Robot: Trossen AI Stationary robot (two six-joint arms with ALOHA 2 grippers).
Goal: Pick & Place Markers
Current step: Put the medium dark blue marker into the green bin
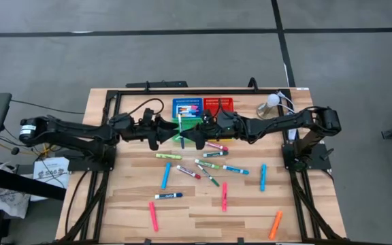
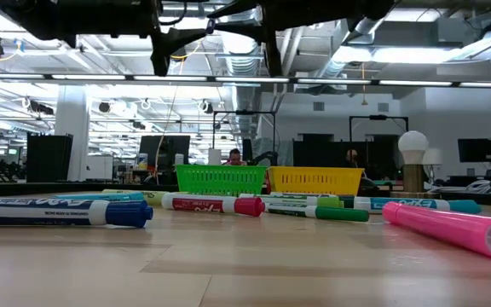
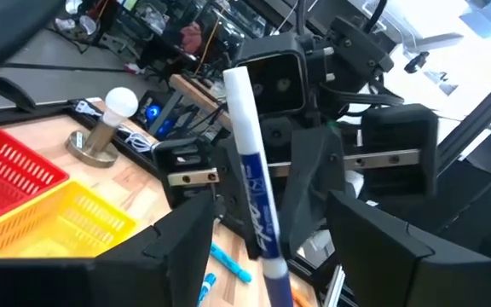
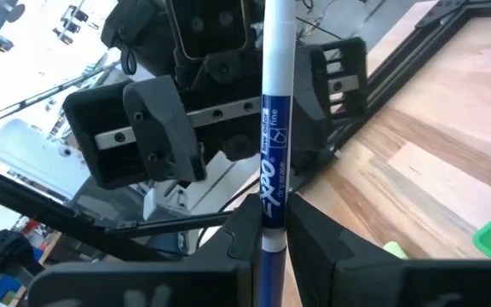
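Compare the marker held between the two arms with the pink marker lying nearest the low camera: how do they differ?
The held marker has a white barrel with blue print; the pink marker is pink all over. The held marker is up in the air, gripped by the right tool; the pink marker lies flat on the table. Both are slim pens.

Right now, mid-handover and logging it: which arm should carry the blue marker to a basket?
Left, probably: the right gripper is shut on the blue marker, while the left gripper has its fingers apart around it.

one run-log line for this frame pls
phase: handover above baskets | right gripper: shut on blue marker | left gripper: open around it, facing | rest of markers: on table and in blue basket
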